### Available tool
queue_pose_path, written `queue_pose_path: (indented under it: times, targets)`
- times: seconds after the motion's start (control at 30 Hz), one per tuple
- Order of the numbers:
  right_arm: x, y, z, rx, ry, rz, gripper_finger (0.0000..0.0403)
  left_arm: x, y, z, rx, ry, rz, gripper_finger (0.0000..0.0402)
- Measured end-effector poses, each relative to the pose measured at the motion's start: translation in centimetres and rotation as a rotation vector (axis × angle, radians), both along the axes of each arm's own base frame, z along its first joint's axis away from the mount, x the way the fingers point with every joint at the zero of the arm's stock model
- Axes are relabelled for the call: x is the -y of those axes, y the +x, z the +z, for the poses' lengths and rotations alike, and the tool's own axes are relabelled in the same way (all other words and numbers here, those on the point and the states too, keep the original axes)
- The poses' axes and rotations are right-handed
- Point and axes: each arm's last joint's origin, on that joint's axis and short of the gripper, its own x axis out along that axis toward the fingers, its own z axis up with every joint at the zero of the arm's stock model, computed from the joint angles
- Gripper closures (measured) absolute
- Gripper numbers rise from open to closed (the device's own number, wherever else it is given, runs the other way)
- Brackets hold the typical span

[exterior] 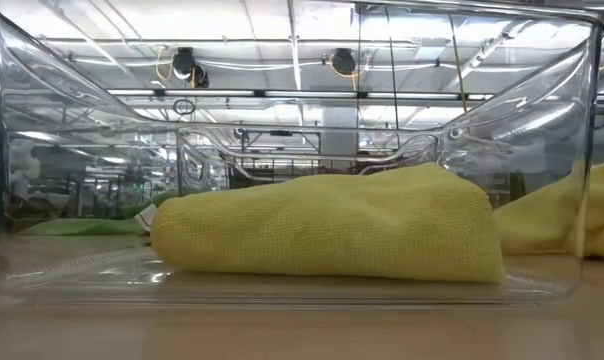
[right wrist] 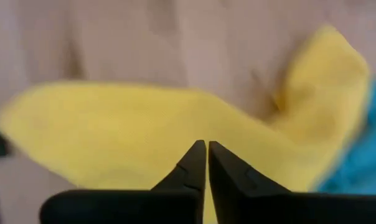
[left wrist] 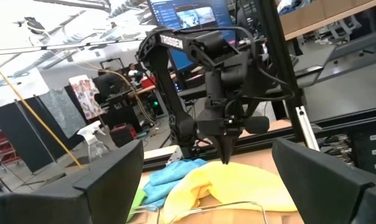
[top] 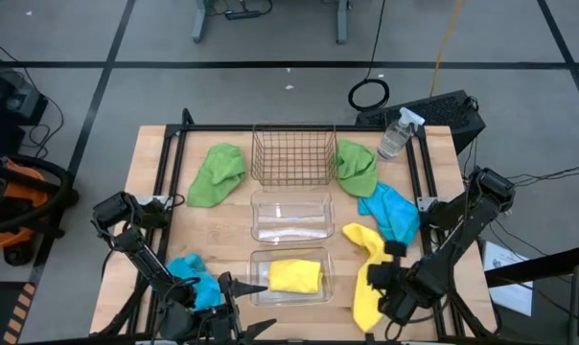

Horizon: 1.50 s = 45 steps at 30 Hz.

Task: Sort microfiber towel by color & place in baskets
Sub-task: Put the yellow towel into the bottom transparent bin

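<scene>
A copper wire basket (top: 291, 153) and two clear plastic baskets (top: 291, 217) (top: 256, 287) stand in a row down the table's middle. One folded yellow towel (exterior: 332, 225) lies on the floor of the nearest clear one. A second yellow towel (top: 366, 287) lies flat on the table at the near right. My right gripper (left wrist: 226, 155) points down just above it, shut with nothing between its fingers. My left gripper (top: 237, 287) stands open and level at the near clear basket's left end, beside a blue towel (top: 189, 278). Two green towels (top: 218, 174) (top: 357, 168) flank the wire basket. Another blue towel (top: 390, 213) lies at the right.
A clear spray bottle (top: 397, 134) stands at the table's far right corner. A black frame (top: 174, 153) runs around the work area. The wire basket and the middle clear basket hold nothing. Bare wood shows between the left green towel and the left blue towel.
</scene>
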Motion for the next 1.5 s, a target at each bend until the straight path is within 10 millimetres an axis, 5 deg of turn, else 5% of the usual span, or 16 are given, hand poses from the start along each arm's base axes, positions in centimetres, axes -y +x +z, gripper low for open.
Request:
queue_pose_path:
  times: [0.3,0.5,0.6,0.77,1.0,1.17,1.5]
  targets:
    - [0.4,-2.6,-1.0,0.054,-0.154,-0.139,0.0234,-0.1,0.1,0.0,0.0,-0.002,0.005,0.0043]
    - [1.6,-3.7,-5.0,0.085,-0.161,-0.208,0.0099,0.0,0.0,-0.1,-0.004,0.003,0.003,0.0043]
    - [2.2,-4.1,-7.8,0.1,-0.113,-0.176,0.0072,0.0,0.0,-0.1,-0.004,0.004,0.003,0.0043]
    - [3.0,-4.4,-10.0,0.139,-0.032,-0.213,0.0147,0.0,0.0,-0.1,-0.005,0.004,0.003,0.0043]
    - [2.7,-4.2,-9.5,0.155,-0.046,-0.193,0.0379,-0.2,0.3,-0.1,-0.004,0.004,0.012,0.0043]
    - [1.8,-3.5,-7.0,0.184,-0.101,-0.2,0.0385,-0.9,1.4,0.0,0.027,-0.05,-0.038,0.0043]
    - [-1.7,-1.4,2.5,0.442,-0.1,-0.151,0.0397,-5.6,6.8,0.1,0.146,-0.247,-0.223,0.0043]
